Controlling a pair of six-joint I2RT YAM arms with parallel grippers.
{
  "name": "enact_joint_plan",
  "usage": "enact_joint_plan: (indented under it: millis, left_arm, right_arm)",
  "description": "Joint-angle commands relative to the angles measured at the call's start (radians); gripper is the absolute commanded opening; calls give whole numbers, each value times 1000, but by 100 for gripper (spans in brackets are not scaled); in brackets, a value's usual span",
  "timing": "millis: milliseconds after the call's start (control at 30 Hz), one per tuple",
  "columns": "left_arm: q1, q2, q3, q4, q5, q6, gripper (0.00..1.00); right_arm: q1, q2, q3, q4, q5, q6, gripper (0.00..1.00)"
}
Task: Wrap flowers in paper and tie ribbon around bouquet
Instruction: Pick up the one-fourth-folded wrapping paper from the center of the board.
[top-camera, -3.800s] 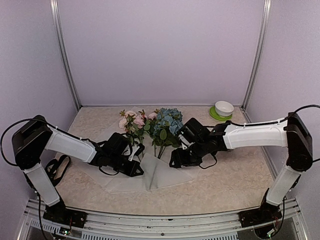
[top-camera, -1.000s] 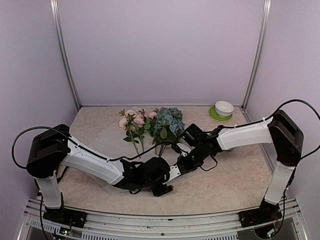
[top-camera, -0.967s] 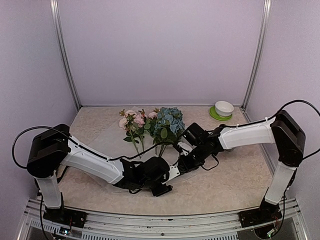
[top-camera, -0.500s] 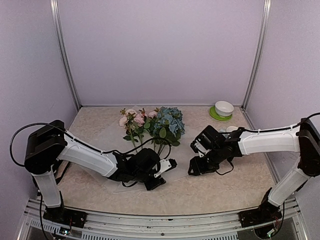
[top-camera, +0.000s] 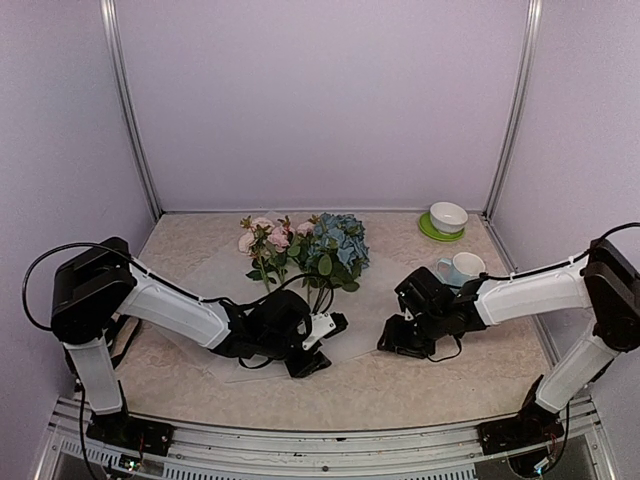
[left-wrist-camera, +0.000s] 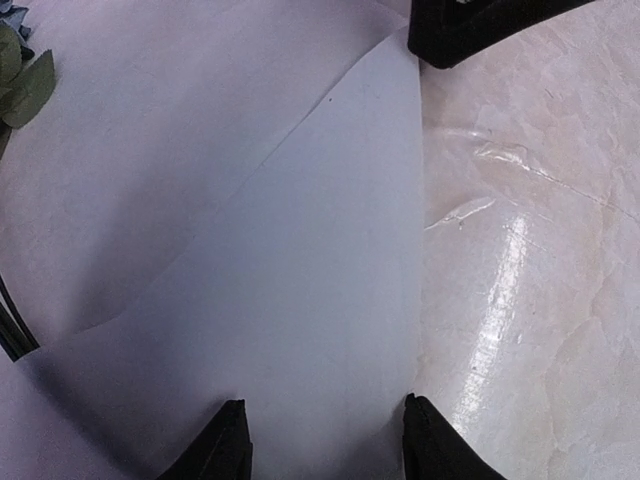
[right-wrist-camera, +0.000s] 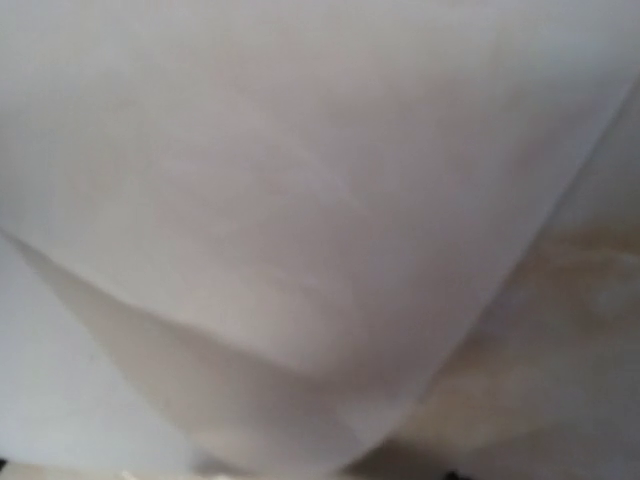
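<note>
The flowers (top-camera: 305, 255), pink roses and a blue hydrangea head, lie at mid-table with their stems toward me. Under them spreads the frosted paper (top-camera: 355, 335), one flap folded across the stems. My left gripper (top-camera: 325, 345) hovers low over the folded flap (left-wrist-camera: 300, 250), open, with both fingertips (left-wrist-camera: 232, 445) above the sheet near its right edge. My right gripper (top-camera: 395, 338) sits just off that edge, a dark shape (left-wrist-camera: 480, 25) in the left wrist view. The right wrist view shows only blurred paper (right-wrist-camera: 300, 200) close up. I see no ribbon.
A white mug (top-camera: 462, 268) stands behind the right arm. A white bowl on a green plate (top-camera: 447, 218) sits at the back right corner. Bare marble table (left-wrist-camera: 540, 250) lies right of the paper. Walls and metal posts enclose the table.
The right arm has drawn back to the right, off the paper, uncovering the mug. The left gripper has shifted slightly to the right, staying over the folded flap.
</note>
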Motion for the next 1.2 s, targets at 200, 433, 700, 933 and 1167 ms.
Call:
enact_joint_plan:
  millis: [200, 433, 700, 933, 1167]
  left_arm:
    - [15, 32, -9, -75, 84, -1, 50]
    - [27, 32, -14, -78, 100, 12, 50]
    - [33, 31, -15, -70, 103, 7, 51]
    - [39, 22, -18, -64, 92, -3, 54]
    - [121, -18, -48, 14, 210, -91, 55]
  right_arm:
    - [-3, 76, 13, 31, 33, 82, 48]
    - [-3, 115, 30, 52, 41, 97, 39]
    - [-4, 96, 17, 57, 64, 102, 6]
    - [-2, 65, 35, 42, 66, 59, 0]
    - [38, 8, 108, -89, 189, 16, 0]
